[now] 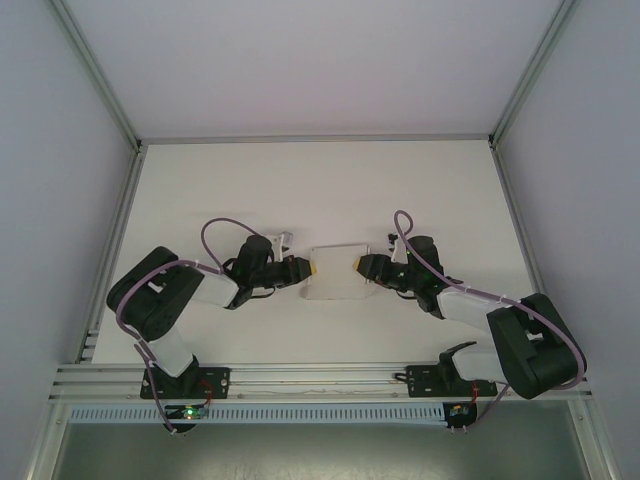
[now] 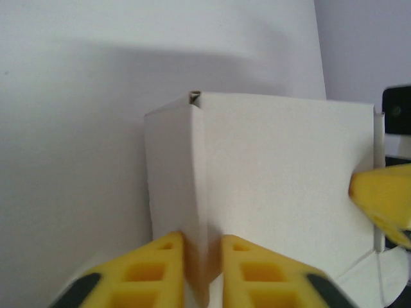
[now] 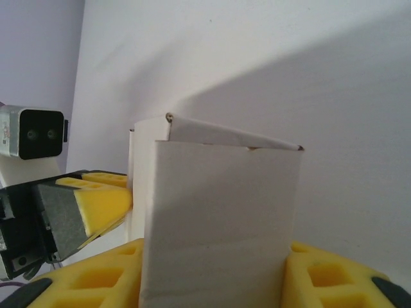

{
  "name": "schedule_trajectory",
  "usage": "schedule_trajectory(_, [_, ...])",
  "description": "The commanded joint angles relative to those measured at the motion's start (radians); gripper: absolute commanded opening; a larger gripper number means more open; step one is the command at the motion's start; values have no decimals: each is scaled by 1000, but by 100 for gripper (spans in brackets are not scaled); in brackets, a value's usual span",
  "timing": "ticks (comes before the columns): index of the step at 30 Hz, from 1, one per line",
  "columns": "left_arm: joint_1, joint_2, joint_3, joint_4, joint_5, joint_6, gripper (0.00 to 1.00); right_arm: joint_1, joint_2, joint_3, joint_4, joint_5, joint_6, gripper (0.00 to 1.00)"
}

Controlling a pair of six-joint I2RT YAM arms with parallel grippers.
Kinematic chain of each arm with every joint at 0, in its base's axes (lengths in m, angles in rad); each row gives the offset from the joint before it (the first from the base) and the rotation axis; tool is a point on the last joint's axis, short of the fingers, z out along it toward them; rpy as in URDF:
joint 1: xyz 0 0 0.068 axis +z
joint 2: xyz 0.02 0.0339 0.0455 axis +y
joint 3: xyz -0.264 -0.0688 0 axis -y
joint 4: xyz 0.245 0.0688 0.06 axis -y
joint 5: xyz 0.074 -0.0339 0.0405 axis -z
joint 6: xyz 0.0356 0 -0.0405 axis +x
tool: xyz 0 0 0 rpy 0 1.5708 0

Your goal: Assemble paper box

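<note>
resting near the middle of the plain white worktop (image 1: 300, 190), the small white thin-card paper box (image 1: 338, 272) sits squarely between the two arms. the yellow left fingers (image 1: 308, 268) meet the box's left side, and the yellow right fingers (image 1: 358, 266) meet its right side, facing them across the box. from the left wrist, an upright folded corner of the box (image 2: 196, 192) stands in the narrow gap between the left fingers (image 2: 154, 269); they sit only a little apart, and whether they pinch the fold or merely flank it cannot be told. from the right wrist, a tall upright wall of the box (image 3: 218, 212) fills the space between the right fingers (image 3: 327, 276), which press against both its edges, gripping it at a moderate spread. the box's top edge is slightly peaked.
</note>
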Motion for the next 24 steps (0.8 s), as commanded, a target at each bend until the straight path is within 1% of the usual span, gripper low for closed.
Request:
schedule_trajectory(1, [9,-97,22,-57,-18,77,45,-2,-33,8,20,-41,-6,38])
schedule_trajectory(3, [8,-159,37,-128,-46,130,85,-5,-50,18,-24,-34,-1,39])
schedule_trajectory(4, [7,-201,45,-185,-71,160,99,-10,-58,29,-66,-34,1,38])
schedule_trajectory(6, [-3,-287,71,-304,-112,252,100,-19,-75,56,-143,-45,-4,38])
schedule_trajectory(8, [-36,-382,114,-466,-208,374,100,-27,-89,83,-209,-52,0,38])
schedule_trajectory(9, [-67,-426,132,-532,-270,450,100,-28,-94,91,-229,-62,0,38])
schedule_trajectory(10, [-106,-471,147,-592,-355,534,100,-29,-99,101,-250,-69,12,39])
schedule_trajectory(13, [-248,-552,163,-682,-450,790,100,-34,-105,134,-348,-68,68,40])
schedule_trajectory(16, [-389,-597,148,-700,-565,982,100,-36,-100,157,-391,-97,112,39])
schedule_trajectory(18, [-455,-605,139,-697,-625,1071,100,-50,-88,171,-415,-156,165,38])
schedule_trajectory(20, [-504,-596,143,-700,-695,1128,100,-63,-74,177,-425,-217,233,37])
schedule_trajectory(22, [-555,-576,131,-646,-770,1204,100,-72,-55,185,-424,-274,294,36])
schedule_trajectory(24, [-597,-548,122,-612,-788,1287,100,-72,-41,196,-437,-311,321,36])
